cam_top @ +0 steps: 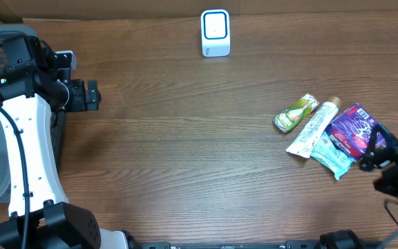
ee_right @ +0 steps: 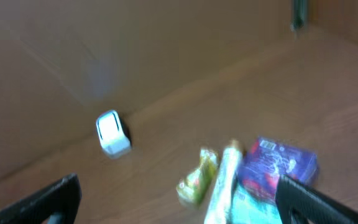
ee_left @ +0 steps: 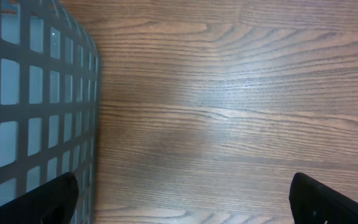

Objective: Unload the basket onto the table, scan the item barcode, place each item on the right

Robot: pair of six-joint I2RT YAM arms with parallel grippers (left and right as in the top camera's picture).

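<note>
Right tool point(ee_right: 178, 200): sat nearest the lens in its wrist view, jaws spread wide with nothing between them, hanging above the near right edge of the counter point(cam_top: 185, 159).
Items: four lay bunched just ahead of that tool, touching or overlapping: a teal sachet point(cam_top: 332, 158) closest, a purple packet point(cam_top: 353, 129) beside it, a white tube point(cam_top: 314, 126) lying aslant, and a green pouch point(cam_top: 296, 113) on the far left of the bunch.
Scanner: a small white unit point(cam_top: 215, 32) stood well apart from the bunch, at the far edge of the counter, face with the blue outline turned upward.
Left tool point(ee_left: 182, 198): also wide and empty, over bare wood just beside a grey mesh basket point(ee_left: 36, 106) on the left.
Step in hand: judged to be picking one item; none had been lifted.
Doing it well: probably best to take the purple packet or the green pouch by an outer edge, since the tube and sachet overlap. Only the purple packet's barcode could be made out, so the item may need turning before the scanner.
</note>
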